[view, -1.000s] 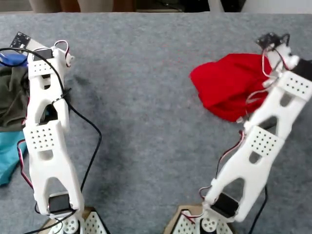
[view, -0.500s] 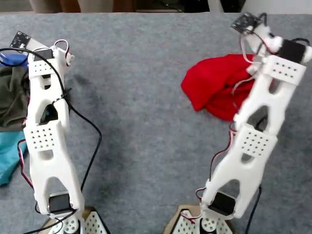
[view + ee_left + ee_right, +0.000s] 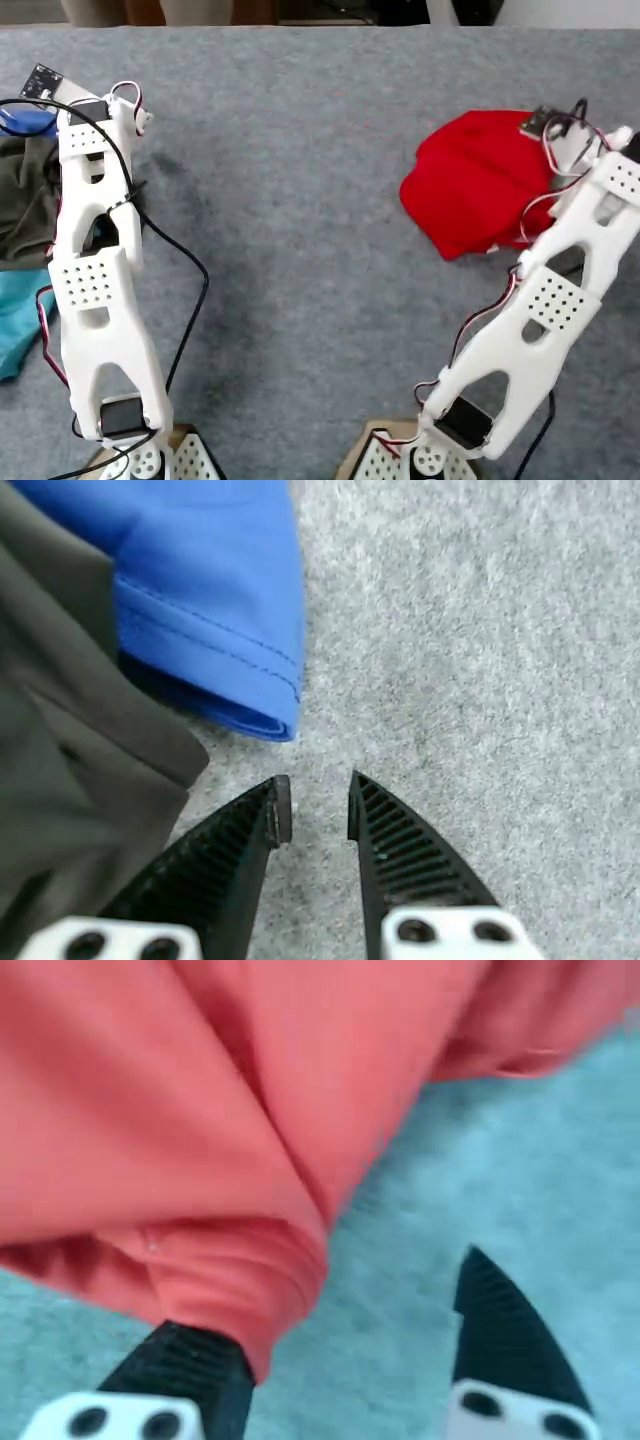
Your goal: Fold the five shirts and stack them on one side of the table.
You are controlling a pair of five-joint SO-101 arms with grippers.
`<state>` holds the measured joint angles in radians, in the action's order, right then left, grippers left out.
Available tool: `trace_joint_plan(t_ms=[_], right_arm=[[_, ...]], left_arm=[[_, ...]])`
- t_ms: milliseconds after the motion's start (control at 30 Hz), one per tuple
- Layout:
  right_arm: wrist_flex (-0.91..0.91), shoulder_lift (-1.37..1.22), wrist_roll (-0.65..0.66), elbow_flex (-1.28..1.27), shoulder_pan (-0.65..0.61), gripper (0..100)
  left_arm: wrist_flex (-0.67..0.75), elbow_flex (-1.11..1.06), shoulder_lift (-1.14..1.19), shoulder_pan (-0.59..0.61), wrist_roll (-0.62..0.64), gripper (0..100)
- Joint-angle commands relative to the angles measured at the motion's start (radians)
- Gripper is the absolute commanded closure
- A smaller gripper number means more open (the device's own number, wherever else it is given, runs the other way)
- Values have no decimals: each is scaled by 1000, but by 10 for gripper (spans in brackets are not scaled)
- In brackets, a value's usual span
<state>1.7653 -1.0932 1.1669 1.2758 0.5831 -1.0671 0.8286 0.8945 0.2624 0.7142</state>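
Note:
A crumpled red shirt point(image 3: 475, 185) lies at the table's right side, and the right arm point(image 3: 560, 270) ends at its right edge. In the right wrist view my right gripper point(image 3: 360, 1305) is open wide, with a fold of the red shirt point(image 3: 200, 1140) draped over one finger point(image 3: 190, 1365). At the far left lie a blue shirt point(image 3: 22, 122), a dark olive shirt point(image 3: 25, 200) and a teal shirt point(image 3: 15, 320). My left gripper point(image 3: 318, 805) is slightly open over bare table, just short of the blue shirt's point(image 3: 200, 590) hem, with the olive shirt point(image 3: 70, 740) beside it.
The grey felt table point(image 3: 290, 200) stretches between the two arms. The left arm point(image 3: 90, 200) runs alongside the shirt pile at the left edge. Both arm bases point(image 3: 400, 455) stand at the near edge.
The right arm swung up and left, dragging the red shirt left, then came back right and lower. The shirt now lies further right in a rounder heap. The left arm stayed still.

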Motion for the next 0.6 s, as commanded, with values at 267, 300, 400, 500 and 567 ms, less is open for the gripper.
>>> trace_joint_plan(t_ms=[267,300,400,500,567], right_arm=[[18,443,-26,-702,-117,595],[17,513,-23,-806,-140,595],[-52,714,-18,-1040,-170,596],[-187,888,-20,-1182,-145,597],[-267,972,-21,-1253,-125,597]], left_arm=[[12,3,-19,-9,5,894],[12,3,-19,-9,5,894],[12,3,-19,-9,5,894],[12,3,-19,-9,5,894],[12,3,-19,-9,5,894]])
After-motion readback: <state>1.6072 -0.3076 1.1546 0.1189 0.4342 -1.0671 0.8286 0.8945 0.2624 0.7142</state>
